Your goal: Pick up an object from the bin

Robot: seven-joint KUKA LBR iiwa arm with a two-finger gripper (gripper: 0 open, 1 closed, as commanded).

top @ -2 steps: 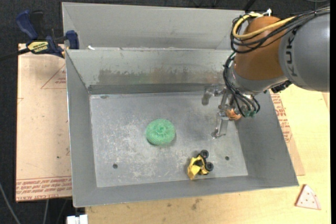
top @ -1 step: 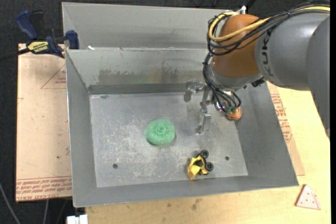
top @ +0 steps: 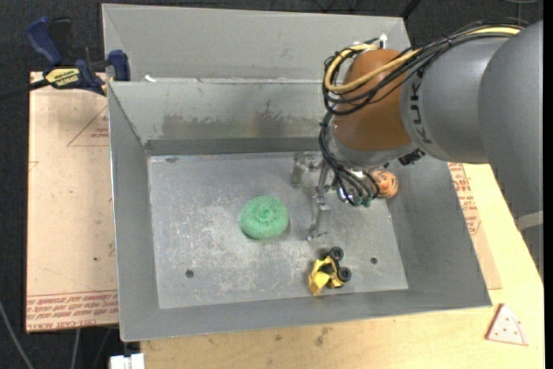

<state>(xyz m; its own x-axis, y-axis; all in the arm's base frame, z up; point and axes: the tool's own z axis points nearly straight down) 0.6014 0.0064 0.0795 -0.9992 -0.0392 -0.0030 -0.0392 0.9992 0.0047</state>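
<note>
beside a green scrubber (top: 263, 218), gripper (top: 316, 227) points down.

My arm (top: 471, 95) reaches in from the right, orange wrist cover (top: 370, 112) and looped cables (top: 346, 69) above my tool (top: 316, 216), which points steeply downward.

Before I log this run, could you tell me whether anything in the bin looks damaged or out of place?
Nothing stands out. The round green mesh scrubber lies flat in the grey metal bin, the small crumpled yellow-and-black object sits near its front wall, and a small orange object lies partly behind the arm.
</note>
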